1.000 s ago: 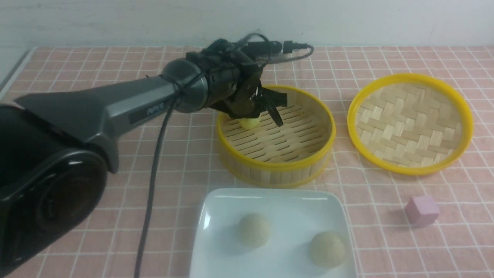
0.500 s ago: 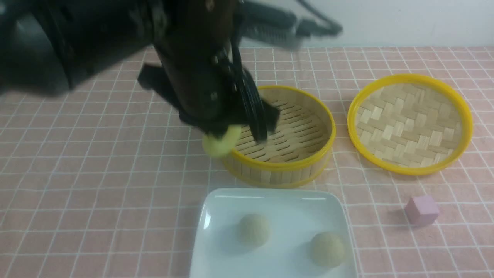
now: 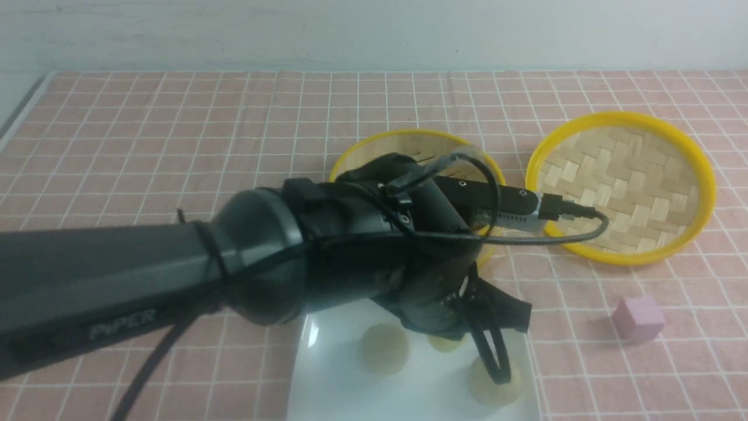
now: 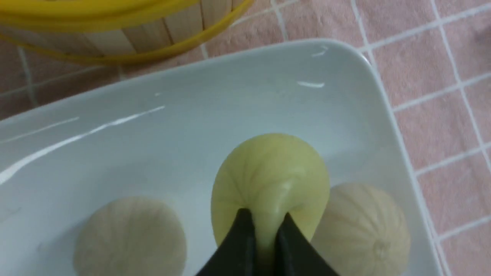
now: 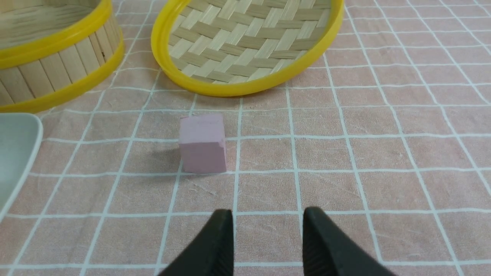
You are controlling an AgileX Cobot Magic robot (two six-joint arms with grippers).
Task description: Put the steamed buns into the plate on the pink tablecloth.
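My left gripper is shut on the yellow steamed bun and holds it low over the white plate, between the two cream buns that lie in the plate. In the front view the left arm covers much of the plate; the yellow bun peeks out under the gripper, with the cream buns beside it. My right gripper is open and empty over the pink tablecloth.
The round bamboo steamer stands behind the plate, partly hidden by the arm. Its woven lid lies to the right. A small pink-purple cube sits on the cloth, just ahead of the right gripper.
My left gripper has carried the yellow bun out of the steamer, over its near rim, and down to the plate. The right gripper's earlier state is not shown.
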